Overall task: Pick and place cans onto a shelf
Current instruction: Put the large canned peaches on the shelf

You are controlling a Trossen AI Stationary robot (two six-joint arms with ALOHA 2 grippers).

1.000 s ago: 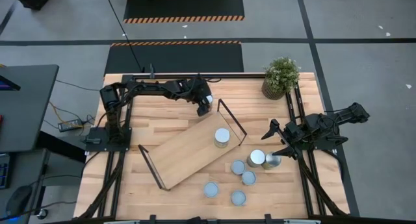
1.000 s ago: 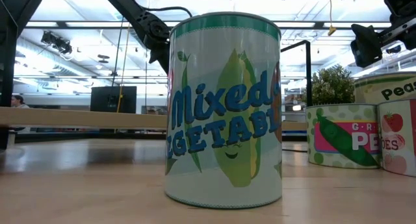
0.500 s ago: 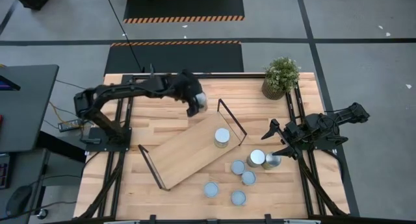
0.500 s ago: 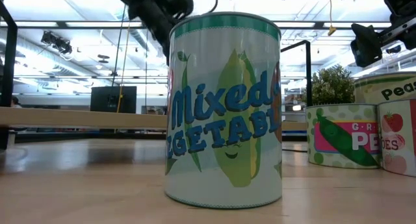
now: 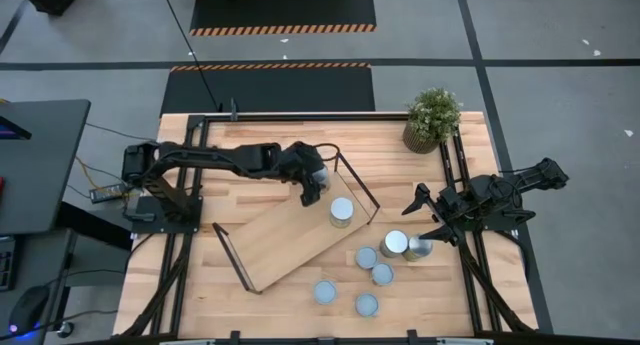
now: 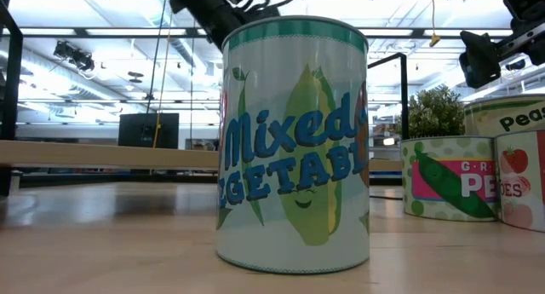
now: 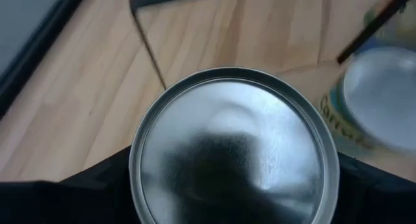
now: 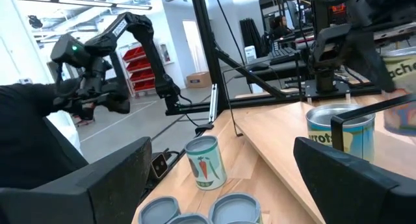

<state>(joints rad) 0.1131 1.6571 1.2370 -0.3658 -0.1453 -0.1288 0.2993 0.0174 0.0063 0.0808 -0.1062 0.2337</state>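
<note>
Overhead view: left gripper [image 5: 313,190] of the dark left arm is clamped on a small silver-topped metal can [image 5: 317,176], held above the upper corner of the long light-wood shelf board [image 5: 290,230], which lies diagonally on the larger wooden tabletop [image 5: 250,165] w/ a thin black loop frame [image 5: 357,187] at each short end. Left wrist view: the held can's round silver lid [image 7: 234,146] fills the frame betw. the dark fingers. One silver-topped can [image 5: 342,211] stands on the shelf near its upper-right end. Six more cans sit on the tabletop to the right of & below the shelf, e.g. the nearest [image 5: 366,257]. Right gripper [image 5: 424,215] rests at the table's right edge, fingers spread apart, nothing betw. them. Small potted green plant [image 5: 431,118] at far right corner.
</note>
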